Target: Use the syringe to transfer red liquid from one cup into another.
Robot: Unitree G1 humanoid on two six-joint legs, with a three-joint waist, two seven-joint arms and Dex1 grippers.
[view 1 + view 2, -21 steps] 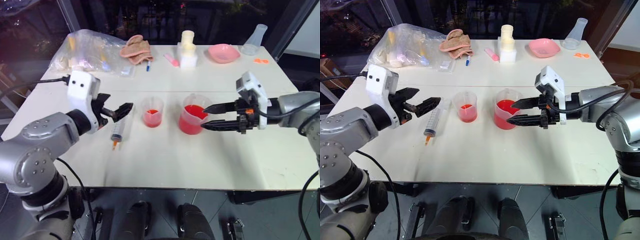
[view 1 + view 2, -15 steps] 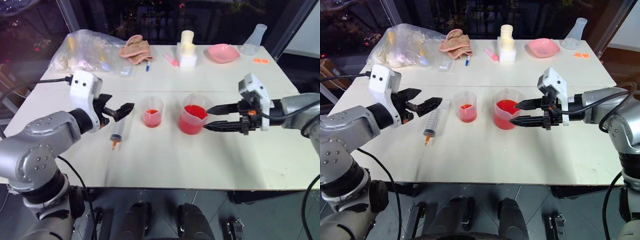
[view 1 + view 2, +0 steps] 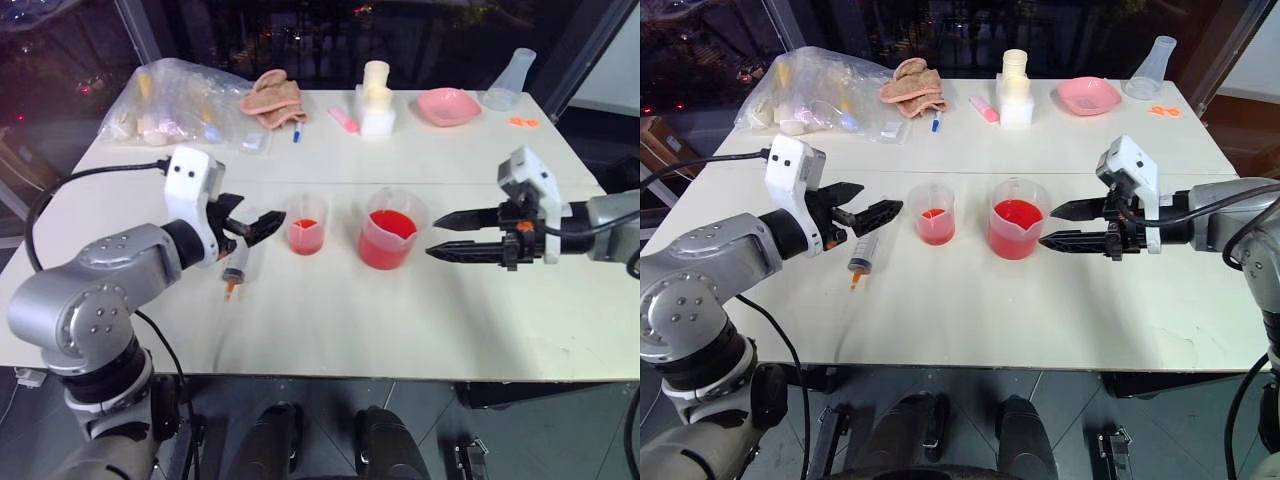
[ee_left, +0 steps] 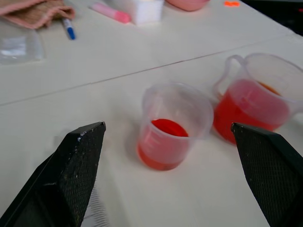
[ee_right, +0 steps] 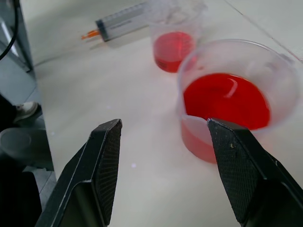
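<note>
The syringe (image 3: 236,263) lies flat on the white table (image 3: 330,320), its orange tip towards the front edge. My left gripper (image 3: 262,224) hovers just above its plunger end, open and empty, pointing at the smaller cup (image 3: 304,223). That cup holds a little red liquid (image 4: 163,132). To its right stands the spouted beaker (image 3: 390,229), about half full of red liquid (image 5: 227,99). My right gripper (image 3: 436,237) is open and empty, level with the beaker and a short gap to its right. In the right wrist view the syringe (image 5: 122,20) lies beyond the smaller cup (image 5: 173,43).
Along the back of the table are a plastic bag (image 3: 178,100), a pink cloth (image 3: 272,97), a blue-tipped pen (image 3: 296,131), a white block with a cream bottle (image 3: 375,101), a pink bowl (image 3: 447,105) and a conical flask (image 3: 508,79).
My right gripper has drawn back to the right, from straddling the beaker to clear of it. My left gripper has shifted right, closer to the smaller cup.
</note>
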